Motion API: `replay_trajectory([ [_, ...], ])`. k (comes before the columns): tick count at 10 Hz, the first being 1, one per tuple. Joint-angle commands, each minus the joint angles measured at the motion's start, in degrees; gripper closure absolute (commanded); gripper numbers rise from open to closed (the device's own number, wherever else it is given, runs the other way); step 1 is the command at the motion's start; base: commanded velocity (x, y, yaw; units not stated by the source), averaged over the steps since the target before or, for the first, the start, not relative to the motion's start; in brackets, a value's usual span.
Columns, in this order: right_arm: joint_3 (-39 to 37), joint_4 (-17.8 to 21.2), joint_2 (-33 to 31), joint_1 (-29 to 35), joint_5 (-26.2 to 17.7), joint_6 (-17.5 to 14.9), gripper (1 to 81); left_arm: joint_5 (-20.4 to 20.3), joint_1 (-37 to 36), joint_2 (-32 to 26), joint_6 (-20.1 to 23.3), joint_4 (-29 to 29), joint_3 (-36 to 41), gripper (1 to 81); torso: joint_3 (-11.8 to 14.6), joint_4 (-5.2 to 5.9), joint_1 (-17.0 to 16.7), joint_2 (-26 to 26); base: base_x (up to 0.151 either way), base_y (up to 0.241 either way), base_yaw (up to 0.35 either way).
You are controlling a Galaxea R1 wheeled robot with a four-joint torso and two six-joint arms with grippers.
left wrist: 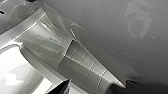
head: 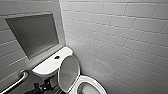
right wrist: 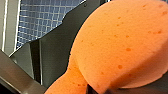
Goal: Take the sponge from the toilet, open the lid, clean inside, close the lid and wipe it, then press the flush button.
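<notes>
At far left a metal grab bar [head: 17, 80] slants along the wall under a dark recess [head: 35, 33]. My left arm [head: 40, 87] reaches in low beside the toilet [head: 47, 66]; I cannot tell whether my left hand [left wrist: 63, 88] is open or closed. The flush button [head: 57, 57] sits mid-tank. The lid [head: 68, 72] stands raised over the open bowl [head: 96, 83]. White tiles [head: 120, 37] cover the wall at right. My right hand [right wrist: 100, 89] squeezes the orange sponge [right wrist: 120, 45].

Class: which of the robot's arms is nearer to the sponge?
Right. The sponge bulges, squeezed, right at the right wrist; the left arm is low beside the toilet tank, its camera facing white toilet surfaces.
</notes>
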Motion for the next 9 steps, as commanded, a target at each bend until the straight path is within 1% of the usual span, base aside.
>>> replay_trajectory([
  [1, 1.25, -1.14, -1.09, 0.79, -2.11, -0.23, 81.1, -0.42, -1.11, -1.74, -0.19, 18.19, -2.34, 1.0, 0.0, 0.0, 0.0, 0.0, 0.0, 0.0, 0.0],
  [2, 1.52, -1.22, -1.1, 1.05, -2.11, -0.32, 81.1, -0.43, 1.26, -1.74, -0.19, 24.27, -4.81, 1.0, 0.0, 0.0, 0.0, 0.0, 0.0, 0.0, 0.0],
  [3, 1.52, -1.22, -1.18, 1.14, -2.11, -0.41, 81.1, -0.43, 3.46, -1.57, -0.19, 31.53, -7.09, 1.0, 0.0, 0.0, 0.0, 0.0, 0.0, 0.0, 0.0],
  [4, 1.43, -1.22, -1.27, 1.14, -2.11, -0.41, 81.1, -0.69, 6.16, -0.96, -0.19, 44.09, -10.31, 1.0, 0.0, 0.0, 0.0, 0.0, 0.0, 0.0, 0.0],
  [5, 1.52, -1.22, -1.54, 1.06, -2.11, -0.41, 81.1, -3.04, 8.37, -0.34, -0.1, 61.02, -13.66, 1.0, 0.0, 0.0, 0.0, 0.0, 0.0, 0.0, 0.0],
  [6, 1.52, -1.22, -1.8, 1.05, -2.11, -0.41, 81.1, 0.06, 9.81, 0.31, -0.28, 56.06, -12.46, 1.0, 0.0, 0.0, 0.0, 0.0, 0.0, 0.0, 0.0],
  [7, 1.52, -1.22, -1.89, 1.05, -2.11, -0.41, 81.1, -2.2, 13.27, 1.06, -1.5, 91.7, -19.19, 1.0, 0.0, 0.0, 0.0, 0.0, 0.0, 0.0, 0.0],
  [8, 1.52, -1.22, -1.8, 1.22, -2.11, -0.41, 81.1, -1.07, 15.39, 1.76, -1.76, 99.83, -20.95, 1.0, 0.02, 0.0, 0.0, 0.0, 0.0, 0.0, 0.0],
  [9, 1.52, -1.22, -1.62, 1.32, -2.11, -0.41, 81.1, 1.3, 17.95, 3.34, -2.12, 105.99, -22.73, 1.0, 0.02, 0.0, 0.0, 0.0, 0.0, 0.0, 0.0],
])
